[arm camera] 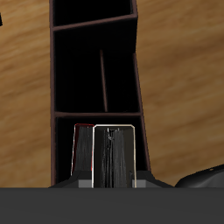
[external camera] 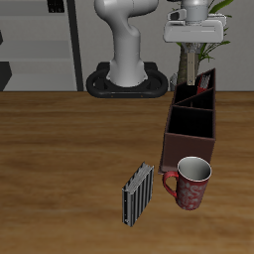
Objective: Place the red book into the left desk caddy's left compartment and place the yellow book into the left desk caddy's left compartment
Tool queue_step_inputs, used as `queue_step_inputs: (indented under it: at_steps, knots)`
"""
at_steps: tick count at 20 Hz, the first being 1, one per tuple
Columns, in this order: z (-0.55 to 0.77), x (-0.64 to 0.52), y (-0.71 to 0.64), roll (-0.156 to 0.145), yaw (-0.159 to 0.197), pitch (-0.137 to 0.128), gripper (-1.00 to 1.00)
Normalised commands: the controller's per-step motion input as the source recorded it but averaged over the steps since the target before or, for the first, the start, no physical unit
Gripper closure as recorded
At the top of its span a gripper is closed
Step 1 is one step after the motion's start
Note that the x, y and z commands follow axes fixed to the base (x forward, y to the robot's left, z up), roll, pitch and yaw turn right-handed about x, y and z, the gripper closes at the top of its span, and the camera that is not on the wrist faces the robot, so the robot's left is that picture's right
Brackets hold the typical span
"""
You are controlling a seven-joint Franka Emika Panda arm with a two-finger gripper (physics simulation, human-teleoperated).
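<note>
**Yellow book held upright over the caddy's far compartment**

Nearest the front edge of the wooden surface [external camera: 69, 139] lies a black-and-white striped book [external camera: 136, 193], propped on its edge and leaning a little. Just beside it stands a red patterned mug [external camera: 190, 185] with a pale inside, its handle turned toward the striped book. The mug sits close against the near end of the left desk caddy [external camera: 190, 147].

The caddy is a long dark maroon box with a black interior, running away from the front edge, with dividers splitting it into compartments. The nearer compartments show only black interior.

At the far end, the red book [arm camera: 82, 149] stands inside the last compartment, its red edge showing against the wall. Right next to it, the yellow book [arm camera: 114, 157] hangs upright, its pale page edge facing the wrist camera and its lower part down within the same compartment.

The gripper [external camera: 190, 62] stands directly above that end of the caddy, its jaws pinching the yellow book between them. Behind it rises the white robot base [external camera: 127, 60], with a green plant [external camera: 213, 35] farther back.
</note>
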Motion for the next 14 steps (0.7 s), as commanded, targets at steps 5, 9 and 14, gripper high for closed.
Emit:
queue_step_inputs:
  at_steps: [5, 9, 14]
  knots:
    - [-0.17, 0.17, -0.01, 0.041, -0.066, 0.142, -1.0]
    - [-0.08, 0.08, 0.0, 0.007, -0.019, 0.068, -1.0]
    - [0.03, 0.01, 0.0, 0.013, -0.002, 0.011, -1.0]
